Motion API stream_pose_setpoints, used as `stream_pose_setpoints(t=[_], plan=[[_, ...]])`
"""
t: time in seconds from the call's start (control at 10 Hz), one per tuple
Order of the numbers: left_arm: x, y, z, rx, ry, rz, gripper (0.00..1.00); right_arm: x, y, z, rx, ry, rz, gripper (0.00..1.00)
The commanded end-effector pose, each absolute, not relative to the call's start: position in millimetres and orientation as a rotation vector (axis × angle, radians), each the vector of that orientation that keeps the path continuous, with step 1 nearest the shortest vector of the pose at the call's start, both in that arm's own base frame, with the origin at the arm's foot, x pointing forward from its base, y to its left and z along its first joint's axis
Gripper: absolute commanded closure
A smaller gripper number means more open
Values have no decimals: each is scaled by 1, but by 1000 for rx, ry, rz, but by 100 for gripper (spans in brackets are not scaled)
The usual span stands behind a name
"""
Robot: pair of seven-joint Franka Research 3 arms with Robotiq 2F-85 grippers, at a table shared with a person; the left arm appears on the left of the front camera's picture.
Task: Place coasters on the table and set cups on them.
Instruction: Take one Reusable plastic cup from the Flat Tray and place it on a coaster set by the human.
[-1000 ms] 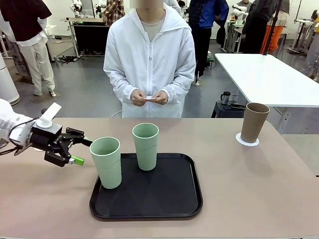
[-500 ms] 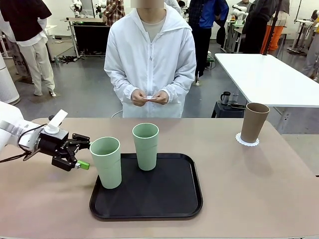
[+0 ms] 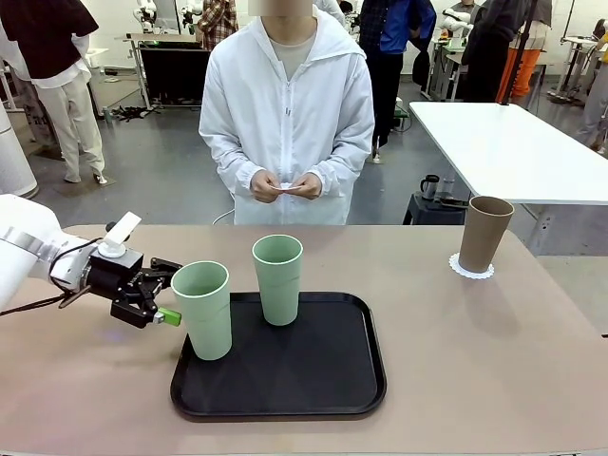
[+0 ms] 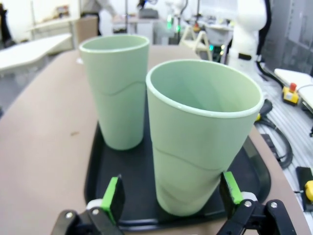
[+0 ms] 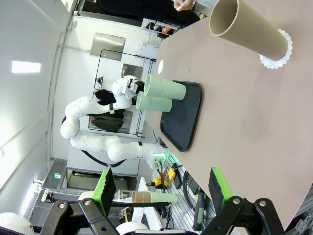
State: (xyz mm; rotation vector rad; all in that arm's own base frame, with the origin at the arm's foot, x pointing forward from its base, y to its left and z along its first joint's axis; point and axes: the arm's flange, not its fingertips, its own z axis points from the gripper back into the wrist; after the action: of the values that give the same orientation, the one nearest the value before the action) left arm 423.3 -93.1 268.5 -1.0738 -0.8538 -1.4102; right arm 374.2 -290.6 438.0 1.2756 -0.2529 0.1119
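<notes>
While the left gripper (image 3: 171, 293) sits low over the table (image 3: 475, 361) at the tray's left side, its jaws stand wide, and the left wrist view puts the near green cup (image 4: 200, 142) right between the green pads (image 4: 113, 193). I cannot tell whether either pad touches it.

That cup (image 3: 202, 309) is tall, tapered, handleless, matte pale green, with a faint wavy line round its middle. It stands upright just inside the left rim of the black tray (image 3: 313, 380). Its twin, the far green cup (image 3: 277, 278), stands upright near the tray's back edge, apart from the first.

Over on the right, the brown cup (image 3: 484, 233) stands upright on a white lacy coaster (image 3: 454, 268), whose scalloped edge peeks out all round the base, well away from the tray.

Across the table, the person's hands (image 3: 285, 185) hold something small and white at waist height.

The right gripper (image 5: 161, 188) is off the table edge, jaws wide with nothing between them, looking across at the brown cup and its coaster.
</notes>
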Motion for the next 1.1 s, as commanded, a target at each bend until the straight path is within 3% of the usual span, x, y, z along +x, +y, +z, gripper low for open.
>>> stream_pose_setpoints(t=[0.0,1.0], plan=[[426,-98,266,-1099,-883,-1420,0,374,-291,438,1270,-256,109,0],[417,-118,248,-1183,-813,-1508,0,374,-291,438,1270,-256,109,0]])
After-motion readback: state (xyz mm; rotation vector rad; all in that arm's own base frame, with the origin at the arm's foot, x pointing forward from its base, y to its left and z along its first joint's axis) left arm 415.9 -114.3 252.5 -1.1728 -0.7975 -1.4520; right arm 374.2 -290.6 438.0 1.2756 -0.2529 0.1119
